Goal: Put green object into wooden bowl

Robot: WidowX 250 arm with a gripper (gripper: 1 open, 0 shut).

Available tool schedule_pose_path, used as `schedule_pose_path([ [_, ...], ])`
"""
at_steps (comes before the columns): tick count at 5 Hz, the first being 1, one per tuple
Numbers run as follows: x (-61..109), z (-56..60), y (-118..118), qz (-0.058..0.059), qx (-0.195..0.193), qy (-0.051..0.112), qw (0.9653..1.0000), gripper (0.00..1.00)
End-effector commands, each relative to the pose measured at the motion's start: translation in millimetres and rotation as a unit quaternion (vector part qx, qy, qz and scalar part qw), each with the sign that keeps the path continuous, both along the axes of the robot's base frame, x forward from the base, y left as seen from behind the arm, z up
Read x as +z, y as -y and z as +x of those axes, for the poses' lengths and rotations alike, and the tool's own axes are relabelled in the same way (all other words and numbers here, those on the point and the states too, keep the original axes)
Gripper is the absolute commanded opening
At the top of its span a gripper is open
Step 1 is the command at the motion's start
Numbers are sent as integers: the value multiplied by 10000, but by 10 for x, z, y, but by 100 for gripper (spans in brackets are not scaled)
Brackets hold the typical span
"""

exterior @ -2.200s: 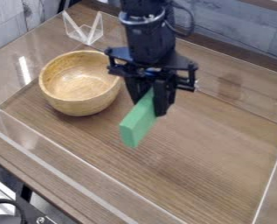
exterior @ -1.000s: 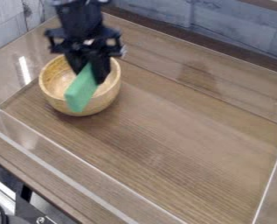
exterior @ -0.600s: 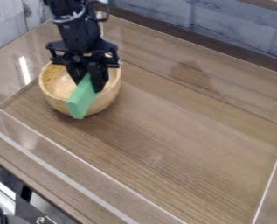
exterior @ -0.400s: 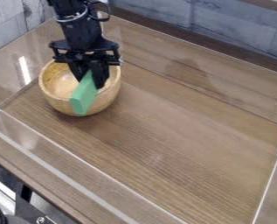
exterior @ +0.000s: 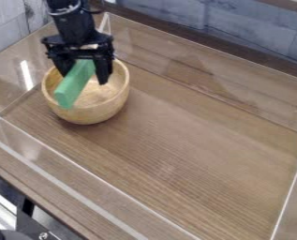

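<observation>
A dark wood-grain tabletop (exterior: 188,141) fills the view, ringed by low clear plastic walls (exterior: 138,217) that glint along their edges, with a grey tiled backdrop beyond; the barrier is probably there to keep loose things from sliding off the work area. Near the back left corner sits the round, light tan wooden bowl (exterior: 111,105), thick-walled, with a smooth rounded rim and pale grain showing in its hollow. Directly above it hangs the black hand (exterior: 80,64), pointing straight down from its dark wrist, and the long, thin, bright green rectangular bar (exterior: 73,86) stands slanted beneath it, its lower end down toward the bowl's near-left rim and its upper end between the two black fingers (exterior: 102,62). The fingers look spread, standing out to either side of the bar rather than pressed against it, which reads as a release over the bowl; whether they touch the bar at all cannot be made out at this size. The bar's matte, flat-faced shape and its length, close to the bowl's width, suggest why it sits at a tilt: it will likely lean against the curved wall or rim rather than lie flat on the bottom. Judged from this, the placing step is nearly done, with only the hand's lift clear of the bowl remaining
</observation>
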State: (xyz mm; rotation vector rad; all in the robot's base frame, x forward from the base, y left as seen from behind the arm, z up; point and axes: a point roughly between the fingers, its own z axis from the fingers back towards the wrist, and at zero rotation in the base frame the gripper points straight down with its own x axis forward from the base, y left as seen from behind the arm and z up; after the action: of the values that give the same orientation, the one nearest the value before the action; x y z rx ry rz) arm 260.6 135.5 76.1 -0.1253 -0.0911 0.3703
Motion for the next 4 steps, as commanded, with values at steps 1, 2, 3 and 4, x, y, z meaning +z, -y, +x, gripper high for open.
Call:
schedule_pose_path([
  [1, 225, 75, -30, 105, -256, 251, 9993, 100],
  [2, 239, 73, -21, 107, -525, 238, 9983, 100],
  [3, 143, 43, 7, 113, -511, 221, 9984, 100],
  [4, 45, 15, 40, 120, -498, 202, 9985, 100],
])
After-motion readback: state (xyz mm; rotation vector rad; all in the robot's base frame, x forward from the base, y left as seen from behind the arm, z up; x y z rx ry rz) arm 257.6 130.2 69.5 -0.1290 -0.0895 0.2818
